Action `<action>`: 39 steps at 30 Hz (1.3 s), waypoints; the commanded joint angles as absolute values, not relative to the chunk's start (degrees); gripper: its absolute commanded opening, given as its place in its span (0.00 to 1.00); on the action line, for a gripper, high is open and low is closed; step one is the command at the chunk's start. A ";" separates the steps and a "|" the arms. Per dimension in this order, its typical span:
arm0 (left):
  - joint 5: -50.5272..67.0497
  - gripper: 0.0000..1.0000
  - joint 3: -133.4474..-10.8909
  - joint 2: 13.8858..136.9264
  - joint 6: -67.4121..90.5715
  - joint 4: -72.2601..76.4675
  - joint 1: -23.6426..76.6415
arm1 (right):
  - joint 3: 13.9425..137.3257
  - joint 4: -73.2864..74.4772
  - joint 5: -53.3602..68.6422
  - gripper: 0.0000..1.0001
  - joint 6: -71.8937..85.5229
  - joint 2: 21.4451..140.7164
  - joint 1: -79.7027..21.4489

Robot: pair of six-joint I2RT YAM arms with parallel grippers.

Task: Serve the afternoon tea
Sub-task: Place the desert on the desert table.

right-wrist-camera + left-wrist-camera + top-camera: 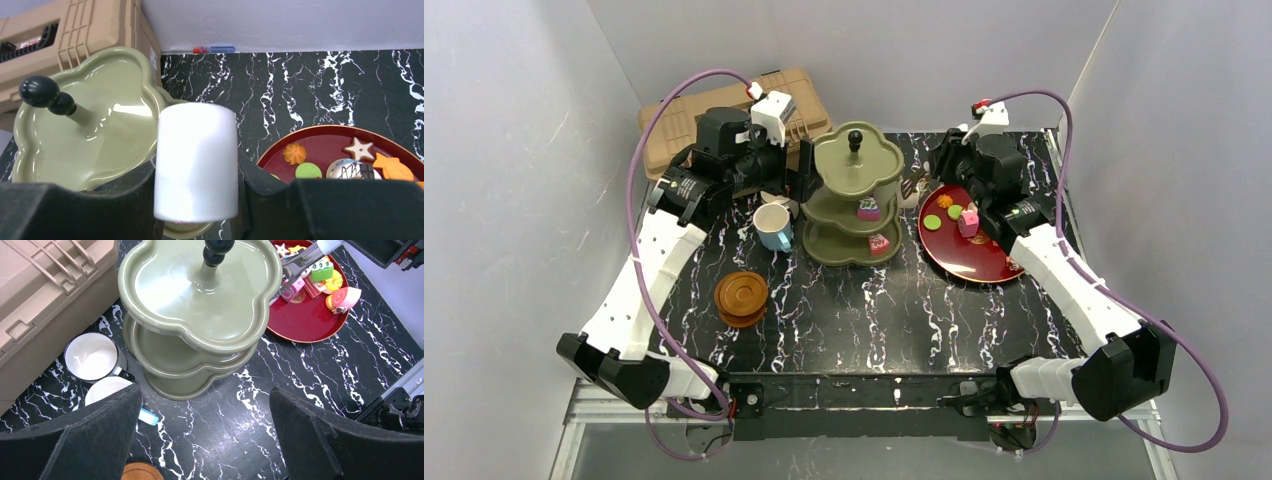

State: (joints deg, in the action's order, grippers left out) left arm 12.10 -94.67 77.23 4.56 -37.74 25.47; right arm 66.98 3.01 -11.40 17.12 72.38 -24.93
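Note:
The olive-green three-tier stand [854,195] [200,295] [95,135] stands mid-table with two small cakes [868,210] on its lower tiers. My right gripper [939,165] [197,170] is shut on a white cylinder [196,160] beside the stand's top tier. In the left wrist view a grey metal piece [300,262] reaches from that gripper to a pink cake [294,290] on the red tray. More cakes [969,220] lie on the red tray [969,260] [325,145]. My left gripper [799,175] [205,440] hangs open by the left edge of the stand's top tier.
The tan toolbox [684,120] [40,300] fills the back left corner, close behind the mugs. Stacked brown saucers [741,297] sit at the front left. White walls close in the table on three sides.

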 commanded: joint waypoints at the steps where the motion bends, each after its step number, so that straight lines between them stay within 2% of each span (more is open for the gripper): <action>1: 13.65 0.98 -93.66 74.88 4.73 -37.70 24.88 | 67.95 -3.36 -11.88 0.14 18.64 71.02 -25.01; 15: 14.14 0.98 -92.77 74.16 4.54 -37.44 24.79 | 56.25 -6.68 -19.39 0.12 20.07 65.84 -24.91; 39: 13.97 0.98 -92.87 73.92 4.48 -37.62 24.70 | 53.36 -21.04 -14.62 0.11 27.16 80.99 -24.96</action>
